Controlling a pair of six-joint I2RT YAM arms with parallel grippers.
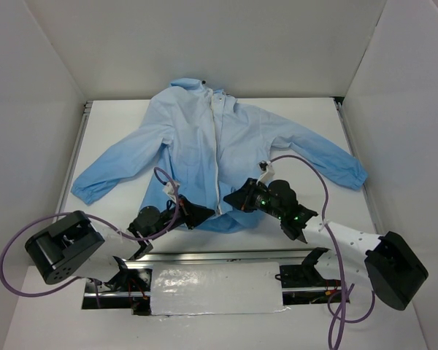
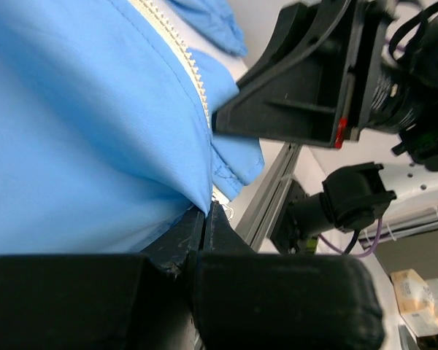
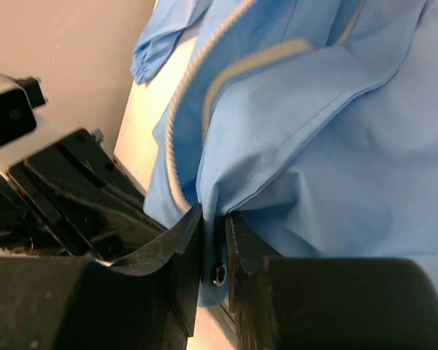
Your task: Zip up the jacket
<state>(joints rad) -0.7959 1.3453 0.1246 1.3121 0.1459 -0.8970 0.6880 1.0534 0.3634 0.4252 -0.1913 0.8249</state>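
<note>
The light-blue jacket (image 1: pixel 204 146) lies spread on the white table, collar far, its whitish zipper strip (image 1: pixel 220 157) running down the centre. My left gripper (image 1: pixel 204 215) is shut on the jacket's bottom hem just left of the zipper; in the left wrist view the fabric (image 2: pixel 95 131) is pinched between its fingertips (image 2: pixel 206 211). My right gripper (image 1: pixel 233 200) is opening at the hem corner just right of the zipper; in the right wrist view the jaws (image 3: pixel 213 226) have a fold of fabric (image 3: pixel 314 146) with a small metal eyelet between them.
White walls enclose the table on three sides. An aluminium rail (image 1: pixel 219 255) runs along the near edge between the arm bases. Purple cables (image 1: pixel 306 168) loop over the jacket's right side and beside the left arm.
</note>
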